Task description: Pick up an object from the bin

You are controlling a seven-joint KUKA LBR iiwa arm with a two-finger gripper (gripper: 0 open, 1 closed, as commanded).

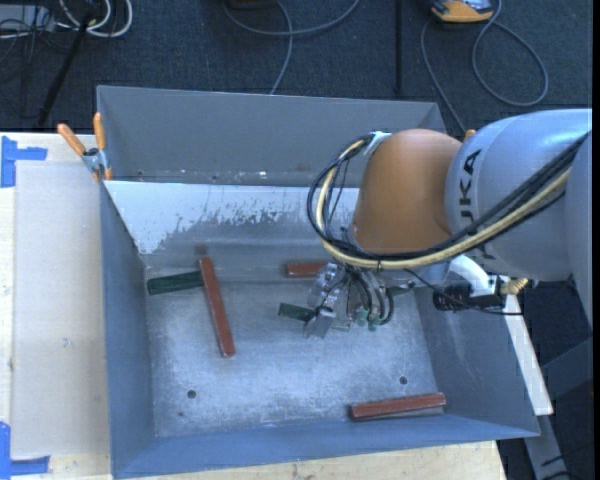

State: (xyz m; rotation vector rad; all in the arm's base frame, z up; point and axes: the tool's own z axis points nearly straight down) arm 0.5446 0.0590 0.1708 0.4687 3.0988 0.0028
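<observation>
Gripper [326,322] is low over the bin floor, approx. 1 o'clock from floor centre, hanging under the arm's orange wrist cover [405,196] w/ looped cables [323,203] beside it. Can't tell if the gripper is wide or narrow; its tip is a dark clutter from this angle.

Nearest thing: a short dark-green block [293,312], lying flat at 9 o'clock of the gripper, its right end at the gripper tip. Touching or only just beside, can't tell. Not visibly held.

At 11 o'clock, near: a small brown block [303,268], flat by the foot of the back wall.

Farther at 9 o'clock: a long brown stick [217,306], lying diagonal, top end toward the back. Its top end meets the right end of a dark-green stick [175,283], at approx. 10 o'clock, by the left wall.

At 5 o'clock, well apart: another brown stick [397,406], along the front wall of the grey bin [260,138].
</observation>
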